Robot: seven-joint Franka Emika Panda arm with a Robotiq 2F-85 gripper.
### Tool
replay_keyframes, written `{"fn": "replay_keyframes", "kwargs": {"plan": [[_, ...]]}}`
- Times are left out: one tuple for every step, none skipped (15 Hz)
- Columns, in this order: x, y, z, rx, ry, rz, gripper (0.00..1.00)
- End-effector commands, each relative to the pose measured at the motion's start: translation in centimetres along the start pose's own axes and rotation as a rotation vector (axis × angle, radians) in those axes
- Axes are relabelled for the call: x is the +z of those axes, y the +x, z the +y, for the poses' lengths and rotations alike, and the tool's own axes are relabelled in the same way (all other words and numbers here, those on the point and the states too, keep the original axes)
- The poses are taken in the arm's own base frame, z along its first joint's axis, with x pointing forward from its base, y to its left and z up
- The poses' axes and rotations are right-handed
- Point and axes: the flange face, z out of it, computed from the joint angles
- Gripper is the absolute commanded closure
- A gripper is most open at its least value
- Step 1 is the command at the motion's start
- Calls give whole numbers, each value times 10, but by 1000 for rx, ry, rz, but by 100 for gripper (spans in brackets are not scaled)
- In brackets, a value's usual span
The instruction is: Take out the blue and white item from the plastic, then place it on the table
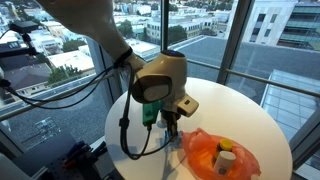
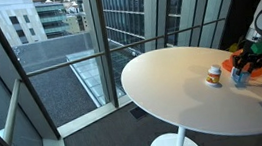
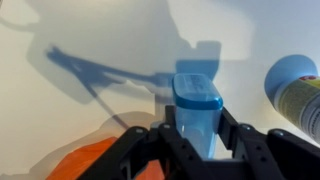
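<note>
My gripper [image 3: 197, 140] is opening around the blue and white item [image 3: 196, 105], a small pale container with a blue cap, between both fingers over the white table [image 3: 100, 30]. The orange plastic [image 3: 85, 165] shows at the lower left of the wrist view, beside the fingers. In an exterior view the gripper [image 1: 170, 127] hangs low over the table [image 1: 225, 100], just left of the orange plastic [image 1: 212, 155]. In the other exterior view the item [image 2: 239, 76] sits in front of the plastic [image 2: 230, 64]. I cannot tell whether it touches the table.
A small white bottle [image 2: 214, 75] with an orange label stands on the table near the item; it also shows at the right of the wrist view [image 3: 297, 92]. A beige cylinder [image 1: 228, 158] lies on the orange plastic. Glass walls and railings surround the round table [image 2: 172, 78].
</note>
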Motion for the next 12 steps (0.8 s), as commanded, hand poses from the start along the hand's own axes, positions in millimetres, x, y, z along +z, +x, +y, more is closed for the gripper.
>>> {"fn": "replay_keyframes", "kwargs": {"plan": [[-6, 5, 1, 12, -13, -1, 25], [-10, 3, 2, 13, -11, -11, 18], [-17, 1, 3, 10, -8, -24, 9], [-24, -2, 5, 2, -5, -39, 1], [-33, -5, 7, -14, -4, -59, 0], [-41, -8, 8, -32, -7, -80, 0], [-52, -12, 11, -69, -9, -100, 0], [-63, -15, 13, -100, -10, -120, 0], [-75, -19, 15, -142, -13, -141, 0], [-86, -23, 17, -181, -23, -153, 0], [-97, -27, 19, -219, -36, -158, 0], [-108, -30, 20, -250, -50, -162, 0]]}}
